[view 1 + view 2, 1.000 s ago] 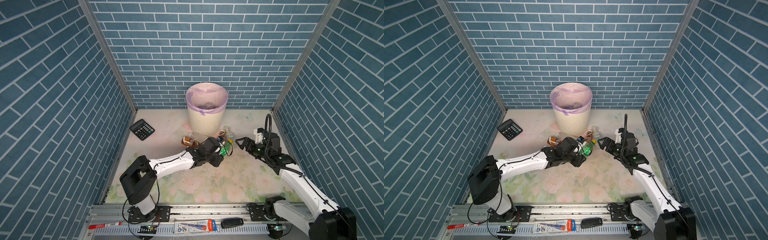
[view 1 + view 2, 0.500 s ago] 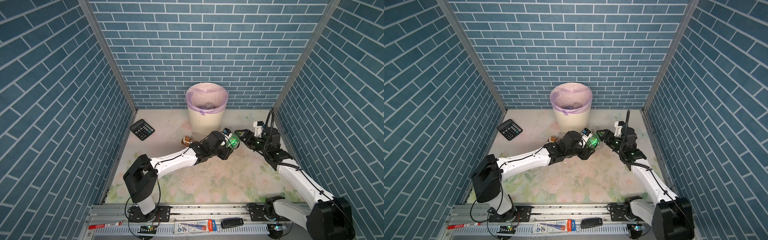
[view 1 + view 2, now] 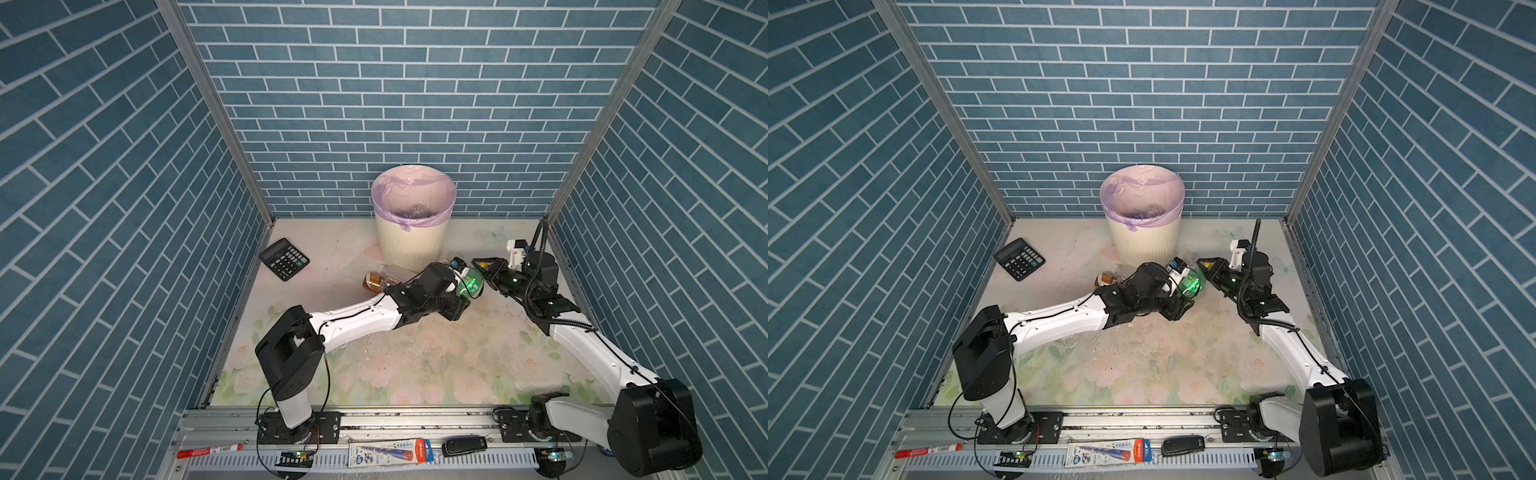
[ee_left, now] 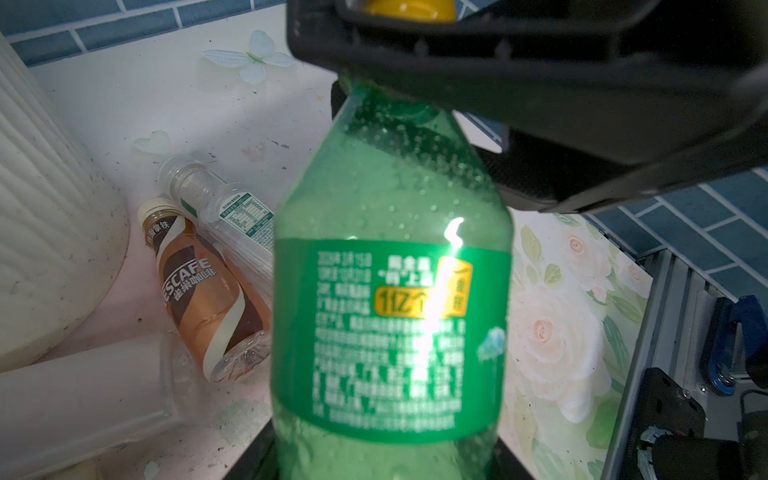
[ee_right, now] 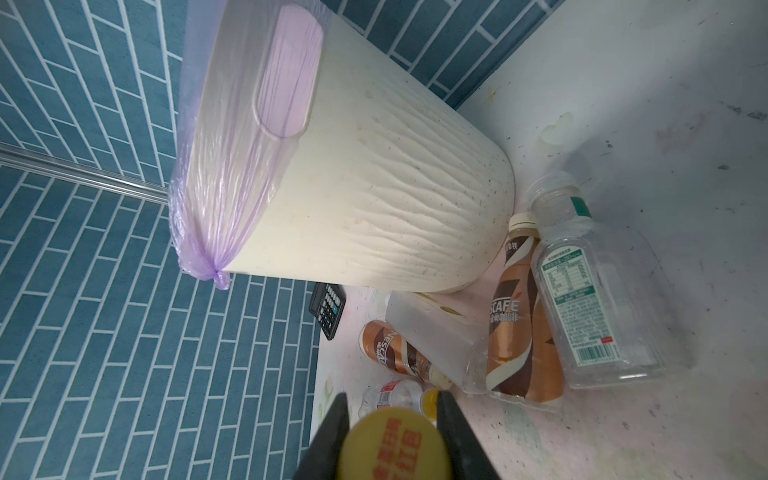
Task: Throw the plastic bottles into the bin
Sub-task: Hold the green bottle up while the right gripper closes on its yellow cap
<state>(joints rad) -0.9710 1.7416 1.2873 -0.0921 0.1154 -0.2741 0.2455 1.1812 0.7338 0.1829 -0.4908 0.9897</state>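
We see a green bottle (image 4: 390,324) gripped at both ends, near the foot of the bin (image 3: 409,245).
Our left claw (image 3: 1183,286) is clenched on the bottle's body. The right claw (image 5: 391,399) is closed in on either side of its yellow cap (image 5: 392,444). On the table (image 3: 415,353) against the bin's base, a brown-labelled bottle (image 4: 208,299) and a clear bottle (image 4: 237,216) lie side by side, touching.

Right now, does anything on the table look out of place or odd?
Yes. A black calculator lies at the table's far left, though it is no bottle. Also, both end effectors hold the same green bottle: the left end effector around its body, the right end effector on its yellow cap.
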